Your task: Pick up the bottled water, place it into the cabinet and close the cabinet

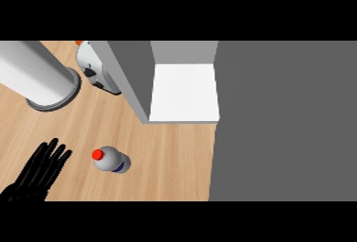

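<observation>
The water bottle (111,160) stands upright on the wooden counter (167,160), seen from above: a grey-white body with a blue band and a red cap. My left hand (36,174) lies at the lower left, fingers straight and spread, a short gap to the left of the bottle and not touching it. The cabinet (185,92) is open beyond the bottle, showing a white shelf with nothing on it, framed by a grey side wall on its left. My right hand does not show.
A broad grey panel (282,123) fills the right side of the view. A large grey cylinder (38,75) on a round base stands at the far left. A white and orange appliance (94,66) sits beside the cabinet wall.
</observation>
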